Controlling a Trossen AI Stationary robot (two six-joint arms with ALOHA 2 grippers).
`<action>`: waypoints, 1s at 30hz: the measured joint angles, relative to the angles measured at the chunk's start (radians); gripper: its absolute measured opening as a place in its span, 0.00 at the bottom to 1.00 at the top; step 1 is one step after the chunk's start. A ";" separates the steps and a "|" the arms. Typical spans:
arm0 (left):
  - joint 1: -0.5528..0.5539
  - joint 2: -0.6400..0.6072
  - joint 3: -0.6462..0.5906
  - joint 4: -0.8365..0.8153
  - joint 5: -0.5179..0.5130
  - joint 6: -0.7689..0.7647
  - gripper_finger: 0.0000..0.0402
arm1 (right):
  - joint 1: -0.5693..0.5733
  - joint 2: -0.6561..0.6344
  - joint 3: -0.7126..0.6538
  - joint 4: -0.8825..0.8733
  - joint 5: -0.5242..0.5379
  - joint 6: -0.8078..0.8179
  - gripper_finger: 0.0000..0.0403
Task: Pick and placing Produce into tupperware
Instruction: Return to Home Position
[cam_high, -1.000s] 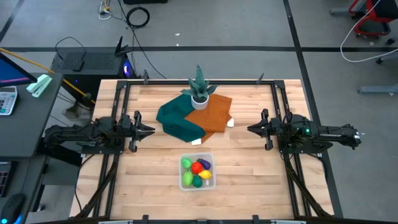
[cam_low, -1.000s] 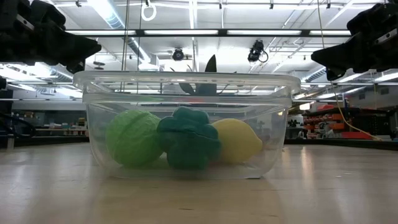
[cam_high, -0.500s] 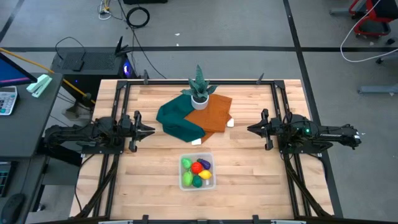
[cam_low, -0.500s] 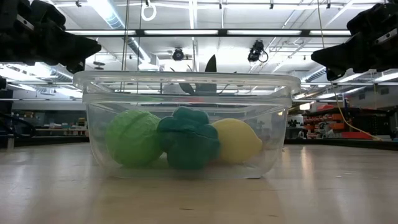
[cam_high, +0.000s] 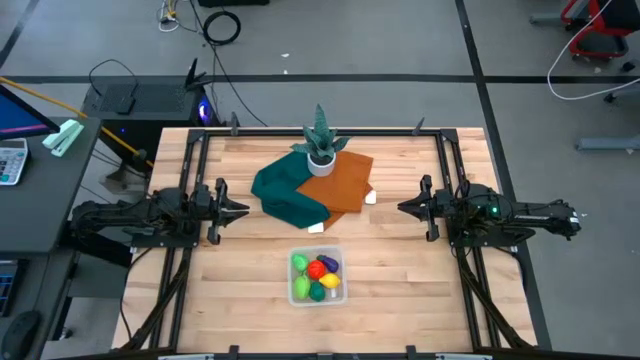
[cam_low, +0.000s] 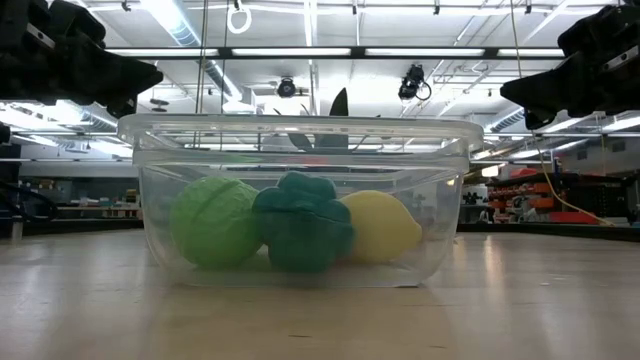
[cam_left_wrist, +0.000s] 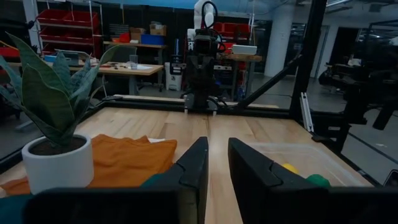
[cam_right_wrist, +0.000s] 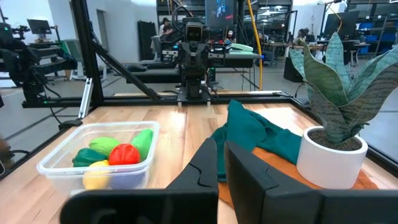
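Observation:
The clear tupperware (cam_high: 317, 277) stands on its base near the table's near edge, midway between the arms. All six produce pieces lie inside it: red (cam_high: 318, 268), yellow (cam_high: 330, 281), purple (cam_high: 331, 264) and three green (cam_high: 301, 288). The low view shows a light green ball (cam_low: 214, 222), a dark green piece (cam_low: 303, 222) and the yellow lemon (cam_low: 380, 228) through the wall. My left gripper (cam_high: 238, 209) hovers at the table's left and my right gripper (cam_high: 402, 208) at its right. Both are raised, level, pointing at each other and empty, the left slightly open and the right shut.
A spiky plant in a white pot (cam_high: 320, 145) stands at the far middle. A teal cloth (cam_high: 285, 192) and an orange cloth (cam_high: 340, 180) lie crumpled in front of it, with two small white bits (cam_high: 316, 227) beside them. Dark rails (cam_high: 190, 180) run along the table's sides.

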 joint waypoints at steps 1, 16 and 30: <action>0.000 0.000 0.000 0.000 0.000 0.000 0.17 | 0.000 0.000 0.000 0.000 0.000 0.000 0.00; 0.000 0.000 0.000 0.000 0.000 0.000 0.17 | 0.000 0.000 0.000 0.000 0.000 0.000 0.00; 0.000 0.000 0.000 0.000 0.000 0.000 0.15 | 0.000 0.000 0.000 0.000 0.000 0.000 0.00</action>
